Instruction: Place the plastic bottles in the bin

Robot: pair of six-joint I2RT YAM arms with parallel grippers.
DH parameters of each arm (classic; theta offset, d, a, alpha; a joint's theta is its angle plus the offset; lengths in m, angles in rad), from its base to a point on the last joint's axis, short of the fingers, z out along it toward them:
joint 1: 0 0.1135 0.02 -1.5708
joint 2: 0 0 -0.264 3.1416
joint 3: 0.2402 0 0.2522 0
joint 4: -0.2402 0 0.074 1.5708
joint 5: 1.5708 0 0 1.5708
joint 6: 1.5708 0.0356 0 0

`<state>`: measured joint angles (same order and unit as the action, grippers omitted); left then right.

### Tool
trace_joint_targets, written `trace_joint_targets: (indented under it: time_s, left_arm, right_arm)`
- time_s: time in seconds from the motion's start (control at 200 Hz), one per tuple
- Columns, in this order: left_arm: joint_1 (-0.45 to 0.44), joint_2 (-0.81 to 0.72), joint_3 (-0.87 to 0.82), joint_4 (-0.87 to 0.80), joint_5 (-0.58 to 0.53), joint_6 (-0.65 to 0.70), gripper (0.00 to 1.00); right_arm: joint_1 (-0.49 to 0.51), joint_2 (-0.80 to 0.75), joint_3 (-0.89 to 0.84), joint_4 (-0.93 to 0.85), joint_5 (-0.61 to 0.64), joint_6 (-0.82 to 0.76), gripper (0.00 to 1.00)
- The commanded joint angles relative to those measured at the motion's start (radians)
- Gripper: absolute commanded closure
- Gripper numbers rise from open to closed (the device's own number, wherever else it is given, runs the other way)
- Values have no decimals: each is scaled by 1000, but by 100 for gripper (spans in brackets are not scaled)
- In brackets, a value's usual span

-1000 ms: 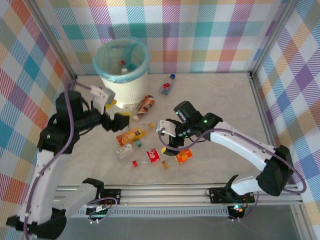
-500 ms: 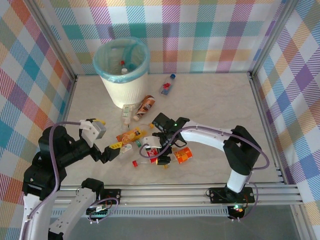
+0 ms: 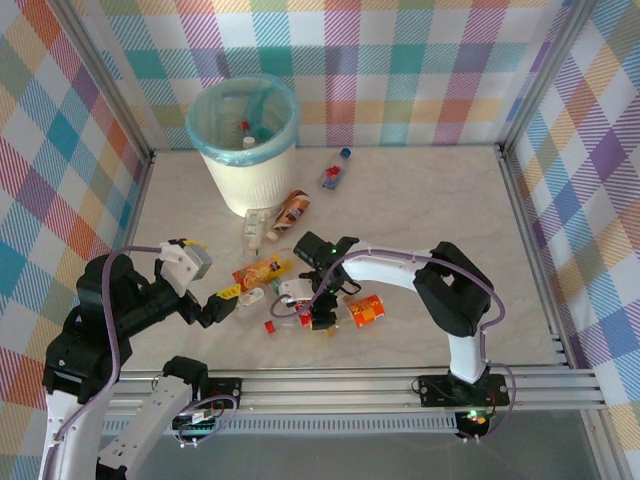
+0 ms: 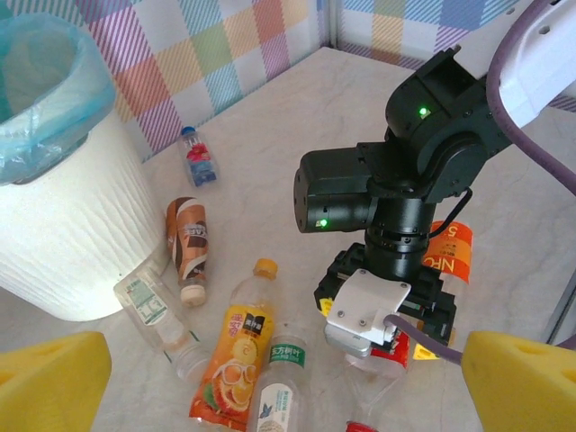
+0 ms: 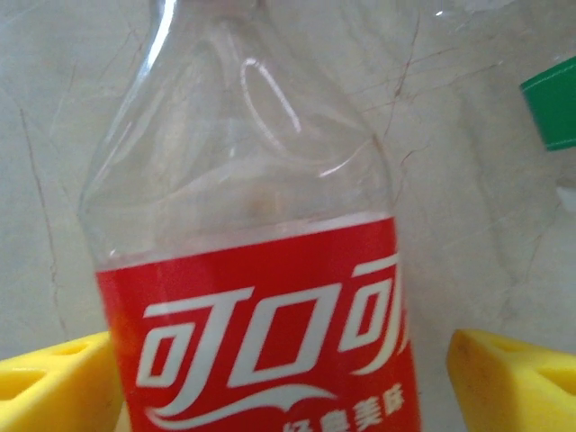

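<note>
The right arm rises from its base at the near edge, folds at a high elbow and runs its white forearm leftward to the heap of bottles in the middle of the table (image 3: 430, 220), where the wrist turns straight down. The right gripper (image 3: 311, 314) stands over a red-label bottle (image 5: 261, 351) lying on the marble. Its yellow fingers (image 5: 508, 382) sit on either side of the label, one close against it, the other with a strip of table showing between, so the jaws straddle the bottle without clamping it. The left arm is raised high at the near left, its forearm pointing at the heap. The left gripper (image 3: 224, 300) hovers just short of the heap, fingers spread wide with nothing between them. Beside the right gripper lie a juice bottle (image 3: 262, 270), a green-label bottle (image 4: 274, 396) and an orange-label bottle (image 3: 366, 311). A brown bottle (image 3: 292, 212) and a clear bottle (image 3: 252, 228) lie at the foot of the bin (image 3: 250, 185), which stands far left with binned bottles (image 3: 247, 140) inside. A blue-cap bottle (image 3: 336, 172) lies apart to its right
</note>
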<state>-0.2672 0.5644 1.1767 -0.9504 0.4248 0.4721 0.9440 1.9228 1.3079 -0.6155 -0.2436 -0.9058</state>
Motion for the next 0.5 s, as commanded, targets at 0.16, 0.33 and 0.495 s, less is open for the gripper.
trace_joint_targets:
  time_s: [0.16,0.33,0.495]
  left_arm:
    - [-6,-14,49,-12,-21,16,0]
    - [-6,-18,61,29,-15,-9,0]
    - [-6,-9,86,92,3,-59,0]
  right_arm:
    - [5,-17,37,-34,-37,-47,29]
    - [6,-84,29,-35,-39,-34,35]
    - [2,-201,-23,7,-31,-11,37]
